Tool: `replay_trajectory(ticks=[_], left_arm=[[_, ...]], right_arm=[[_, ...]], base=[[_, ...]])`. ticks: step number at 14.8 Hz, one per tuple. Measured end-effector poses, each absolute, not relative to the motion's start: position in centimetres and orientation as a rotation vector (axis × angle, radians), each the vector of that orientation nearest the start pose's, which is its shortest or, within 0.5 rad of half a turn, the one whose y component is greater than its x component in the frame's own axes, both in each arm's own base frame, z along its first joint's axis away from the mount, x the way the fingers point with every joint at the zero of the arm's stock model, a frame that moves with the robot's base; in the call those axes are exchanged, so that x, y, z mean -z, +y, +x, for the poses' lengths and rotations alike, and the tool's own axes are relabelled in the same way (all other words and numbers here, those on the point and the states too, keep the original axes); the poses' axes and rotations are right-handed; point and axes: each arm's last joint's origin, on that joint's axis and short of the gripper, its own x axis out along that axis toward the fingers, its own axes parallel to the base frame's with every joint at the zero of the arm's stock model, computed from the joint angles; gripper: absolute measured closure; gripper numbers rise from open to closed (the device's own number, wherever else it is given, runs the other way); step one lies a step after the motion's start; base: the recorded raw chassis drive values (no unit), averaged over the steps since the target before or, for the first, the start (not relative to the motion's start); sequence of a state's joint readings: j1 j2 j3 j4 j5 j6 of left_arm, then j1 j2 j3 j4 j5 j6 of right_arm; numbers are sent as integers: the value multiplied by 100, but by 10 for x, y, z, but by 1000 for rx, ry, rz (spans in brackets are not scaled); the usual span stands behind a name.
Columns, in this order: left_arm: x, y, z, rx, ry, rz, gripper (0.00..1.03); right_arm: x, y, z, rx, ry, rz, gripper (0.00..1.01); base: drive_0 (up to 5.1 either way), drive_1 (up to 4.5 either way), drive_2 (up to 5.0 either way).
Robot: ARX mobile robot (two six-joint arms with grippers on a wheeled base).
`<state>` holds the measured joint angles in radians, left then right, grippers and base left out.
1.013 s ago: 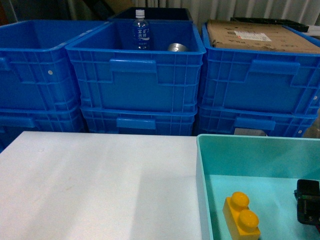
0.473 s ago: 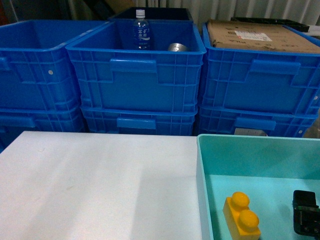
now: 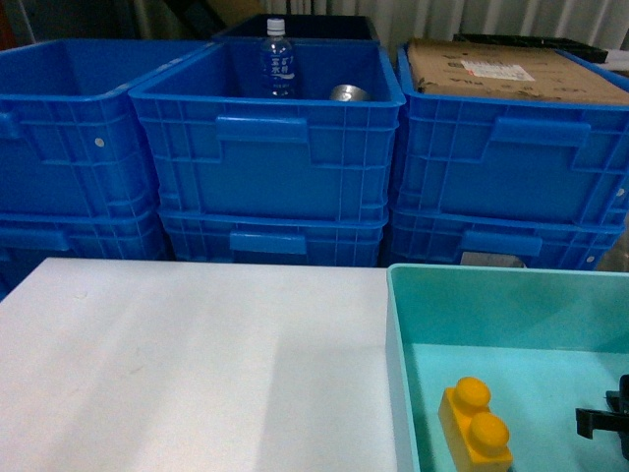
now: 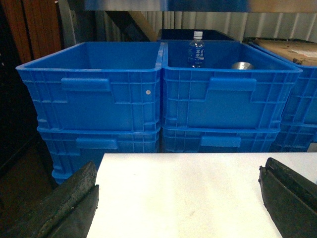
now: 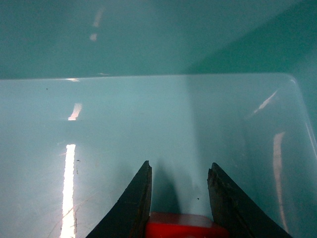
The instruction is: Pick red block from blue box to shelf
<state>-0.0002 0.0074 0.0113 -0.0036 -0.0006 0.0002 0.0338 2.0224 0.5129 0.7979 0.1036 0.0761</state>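
Note:
The red block (image 5: 185, 225) lies low in the right wrist view, on the floor of the pale aqua blue box (image 5: 148, 39). My right gripper (image 5: 179, 171) is shut on it, one black finger pressed to each side. In the head view only a black bit of this gripper (image 3: 601, 421) shows, at the right edge inside the blue box (image 3: 393, 295), and the red block is hidden there. My left gripper (image 4: 181, 163) hangs wide open over the white table (image 4: 198, 198), holding nothing. Of the shelf, only a shiny steel rail (image 4: 198, 5) shows, along the top of the left wrist view.
A yellow two-stud brick (image 3: 475, 423) lies in the box to the left of my right gripper. Dark blue ribbed crates (image 3: 265, 147) are stacked behind the table; one holds a water bottle (image 3: 276, 61), another a cardboard box (image 3: 501, 71).
In the head view my right gripper has sunk lower in the blue box, until only a small part shows at the right edge. Everything else is unmoved.

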Motion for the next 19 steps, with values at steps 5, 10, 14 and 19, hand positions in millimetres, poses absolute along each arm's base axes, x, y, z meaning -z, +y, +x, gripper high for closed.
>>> replay_trajectory(ticks=[5, 10, 14, 19], left_arm=[[-166, 0, 97, 0, 0, 0, 5], [-166, 0, 97, 0, 0, 0, 5], [-166, 0, 97, 0, 0, 0, 5], [-166, 0, 97, 0, 0, 0, 5]], right_arm=[[-225, -4, 204, -22, 195, 5, 73], [-223, -11, 169, -12, 170, 15, 73], [-224, -10, 165, -18, 165, 21, 73], [-221, -1, 161, -27, 171, 42, 74]], base=[[0, 0, 0], [0, 0, 0], [0, 0, 0], [0, 0, 0]])
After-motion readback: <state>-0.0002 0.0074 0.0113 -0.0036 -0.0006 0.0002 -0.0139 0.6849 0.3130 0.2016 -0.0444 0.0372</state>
